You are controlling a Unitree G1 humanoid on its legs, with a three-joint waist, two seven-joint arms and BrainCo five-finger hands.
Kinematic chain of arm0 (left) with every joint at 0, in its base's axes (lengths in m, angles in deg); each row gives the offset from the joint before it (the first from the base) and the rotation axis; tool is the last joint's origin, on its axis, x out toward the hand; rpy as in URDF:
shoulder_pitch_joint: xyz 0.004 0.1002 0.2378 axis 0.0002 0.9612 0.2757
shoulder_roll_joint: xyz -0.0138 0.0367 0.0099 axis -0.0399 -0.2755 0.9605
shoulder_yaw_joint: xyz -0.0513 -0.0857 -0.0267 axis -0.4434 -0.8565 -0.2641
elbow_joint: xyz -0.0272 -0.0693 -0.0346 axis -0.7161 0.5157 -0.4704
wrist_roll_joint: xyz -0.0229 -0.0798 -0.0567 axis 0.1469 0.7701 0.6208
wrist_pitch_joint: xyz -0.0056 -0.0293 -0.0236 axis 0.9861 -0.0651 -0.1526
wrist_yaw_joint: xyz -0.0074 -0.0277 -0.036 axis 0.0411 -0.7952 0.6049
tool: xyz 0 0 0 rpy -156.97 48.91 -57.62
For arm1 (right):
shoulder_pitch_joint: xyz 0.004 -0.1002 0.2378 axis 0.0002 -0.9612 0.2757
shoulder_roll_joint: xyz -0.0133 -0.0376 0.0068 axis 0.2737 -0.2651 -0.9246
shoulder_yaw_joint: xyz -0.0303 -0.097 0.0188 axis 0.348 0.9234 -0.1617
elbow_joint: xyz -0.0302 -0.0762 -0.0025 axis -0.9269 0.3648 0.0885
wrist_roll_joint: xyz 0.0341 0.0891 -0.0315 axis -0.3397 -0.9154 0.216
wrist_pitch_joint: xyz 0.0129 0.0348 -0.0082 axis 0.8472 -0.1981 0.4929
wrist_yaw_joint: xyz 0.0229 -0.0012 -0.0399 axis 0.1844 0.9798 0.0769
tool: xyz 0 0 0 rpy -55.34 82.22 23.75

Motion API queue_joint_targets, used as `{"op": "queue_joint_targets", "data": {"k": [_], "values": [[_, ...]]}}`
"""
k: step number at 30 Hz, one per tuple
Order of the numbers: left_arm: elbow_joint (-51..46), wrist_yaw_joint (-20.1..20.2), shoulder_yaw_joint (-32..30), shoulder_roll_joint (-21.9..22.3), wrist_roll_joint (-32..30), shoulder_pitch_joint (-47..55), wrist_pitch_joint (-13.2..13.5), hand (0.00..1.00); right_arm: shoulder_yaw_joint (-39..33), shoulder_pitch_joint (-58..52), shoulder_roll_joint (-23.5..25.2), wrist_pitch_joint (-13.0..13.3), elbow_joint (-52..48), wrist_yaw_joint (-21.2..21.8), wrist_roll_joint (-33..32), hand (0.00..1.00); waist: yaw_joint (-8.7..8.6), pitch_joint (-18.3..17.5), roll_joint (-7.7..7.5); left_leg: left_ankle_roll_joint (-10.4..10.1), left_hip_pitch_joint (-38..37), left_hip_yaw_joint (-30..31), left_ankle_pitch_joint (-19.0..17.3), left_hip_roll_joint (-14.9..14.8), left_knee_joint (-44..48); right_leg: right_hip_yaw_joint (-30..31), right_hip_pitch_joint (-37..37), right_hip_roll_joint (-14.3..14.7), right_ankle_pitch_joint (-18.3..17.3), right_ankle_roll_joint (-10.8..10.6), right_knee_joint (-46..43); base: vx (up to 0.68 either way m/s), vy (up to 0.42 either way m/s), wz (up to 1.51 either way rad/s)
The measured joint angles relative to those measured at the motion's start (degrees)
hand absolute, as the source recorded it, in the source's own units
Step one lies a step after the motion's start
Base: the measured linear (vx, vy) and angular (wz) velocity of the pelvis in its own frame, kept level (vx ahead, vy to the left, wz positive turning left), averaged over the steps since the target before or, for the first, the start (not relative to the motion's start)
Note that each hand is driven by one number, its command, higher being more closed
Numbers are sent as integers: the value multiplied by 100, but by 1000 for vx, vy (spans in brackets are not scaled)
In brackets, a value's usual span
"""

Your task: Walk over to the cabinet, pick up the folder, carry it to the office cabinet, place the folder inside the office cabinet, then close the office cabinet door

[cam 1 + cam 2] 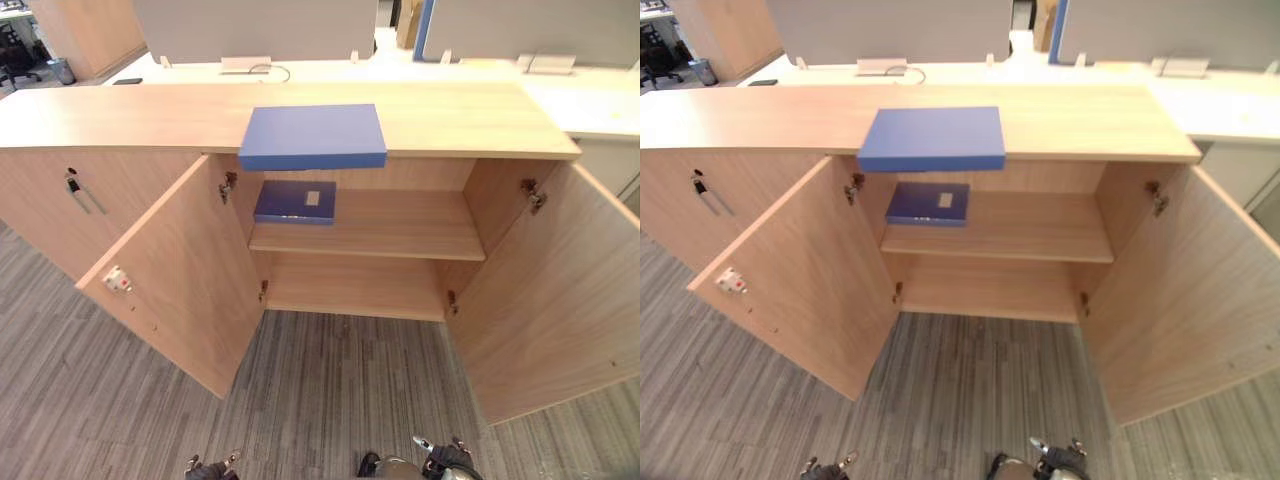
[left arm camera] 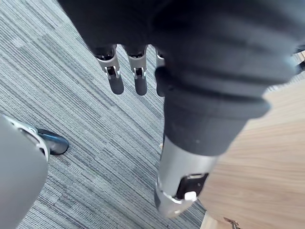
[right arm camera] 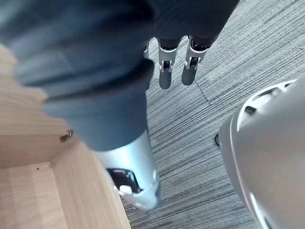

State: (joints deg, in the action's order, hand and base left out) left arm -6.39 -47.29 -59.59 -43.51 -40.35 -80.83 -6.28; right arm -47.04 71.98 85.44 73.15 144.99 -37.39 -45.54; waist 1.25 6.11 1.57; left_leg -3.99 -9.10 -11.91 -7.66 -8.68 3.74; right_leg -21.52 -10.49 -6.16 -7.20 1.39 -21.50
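Grey striped carpet [image 1: 330, 400] runs up to a long, low wood cabinet [image 1: 150, 115], with pale desks [image 1: 600, 105] and partition screens behind it. The cabinet's left door [image 1: 185, 280] and right door [image 1: 550, 290] both stand wide open, and a bunch of keys [image 1: 72, 184] hangs from the closed front further left. A blue folder [image 1: 312, 137] lies flat on the cabinet top, above the opening, its front edge jutting a little past the lip. A second blue folder [image 1: 295, 201] lies flat at the left end of the shelf [image 1: 400, 225] inside. The folder on top looks like a stiff, boxy file: probably fairly light, rigid enough not to sag, with a smooth cover that may slip. The overhanging front edge seems the best place to take it, fingers beneath and thumb on top, or one hand at each side edge. The head views show the cabinet and both folders, well apart from the hands at their bottom edge. The wrist views show the fingers plainly: the left hand [image 2: 139, 76] and the right hand [image 3: 164, 71] each hang over the carpet with fingers straight and relaxed, holding nothing, beside a wood panel [image 2: 257, 162] of the open cabinet.
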Motion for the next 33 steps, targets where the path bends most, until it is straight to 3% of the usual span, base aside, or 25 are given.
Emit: {"op": "queue_joint_targets", "data": {"k": [6,9,11,13,15,18,19,20,21,23,26,29,33], "values": [[-78,40,-45,2,86,-53,-65,0,-15,-22,58,-26,13,0,98,0,-24,41,-78,-26,-76,21,11,-394,50,-446,364,273,-453,130,44,244,-183,33],[-253,35,-59,2,136,-119,-82,0,-153,-14,150,-24,-29,-3,174,0,0,60,-126,-225,548,11,-191,-537,1676,-498,752,274,-491,108,352,166,-50,19],[-401,28,-50,-7,200,-111,-96,0,-58,-27,202,-29,-133,-9,219,0,60,98,-144,-139,1282,-5,-131,-909,3669,-466,1178,382,-492,111,619,201,-10,-15],[-565,28,24,-40,202,-115,-97,0,98,-16,215,-29,-158,-35,221,0,123,122,-167,-44,1671,-55,-310,-1052,4599,-379,1469,420,-501,120,778,182,48,-24],[-701,29,149,-50,193,-122,-93,0,128,4,219,-33,-161,-65,222,0,168,147,-179,33,2175,-109,-482,-989,4891,-256,1646,339,-499,104,891,203,134,-28],[-808,28,179,-56,186,-152,-84,0,123,29,205,-36,-161,-69,240,0,233,296,-211,60,2581,-205,-568,-702,4316,-56,1847,-6,-494,-62,871,211,253,-35],[-804,28,195,-50,193,-150,-69,0,123,12,189,-45,-155,-69,260,0,254,299,-205,63,2613,-239,-529,-568,3754,19,1895,-138,-511,-178,854,242,331,-36],[-745,31,286,-27,194,-68,-49,0,126,-13,145,-54,-161,-67,327,0,265,255,-82,119,2539,-188,225,-408,2423,156,1957,-225,-602,-499,815,260,367,-34],[-694,34,291,-99,194,-108,-50,0,136,28,182,-73,-116,-65,353,0,289,312,-149,93,2466,-224,176,-306,2464,261,1969,-336,-650,-658,785,264,357,-20],[-733,31,280,-157,184,-126,-20,0,224,23,328,-106,-116,-53,484,0,297,286,-364,155,2299,-285,225,52,2067,520,1908,-439,-569,-559,1139,193,259,6],[-656,31,240,-149,165,-78,-21,0,286,53,323,-105,-119,-44,618,0,306,245,-392,273,2056,-364,298,410,1684,638,1978,-569,-254,-571,1423,76,150,12],[-605,40,259,-147,51,-53,-44,0,351,77,346,-99,-101,4,679,0,308,227,-395,321,1838,-486,528,499,1136,634,1972,-587,71,-687,1656,72,73,-19],[-605,89,559,-214,-285,-54,-45,0,375,-3,304,-104,-48,7,815,0,287,195,-385,303,1462,-622,983,648,237,645,1928,-602,242,-739,1799,-24,-17,-20]]}}
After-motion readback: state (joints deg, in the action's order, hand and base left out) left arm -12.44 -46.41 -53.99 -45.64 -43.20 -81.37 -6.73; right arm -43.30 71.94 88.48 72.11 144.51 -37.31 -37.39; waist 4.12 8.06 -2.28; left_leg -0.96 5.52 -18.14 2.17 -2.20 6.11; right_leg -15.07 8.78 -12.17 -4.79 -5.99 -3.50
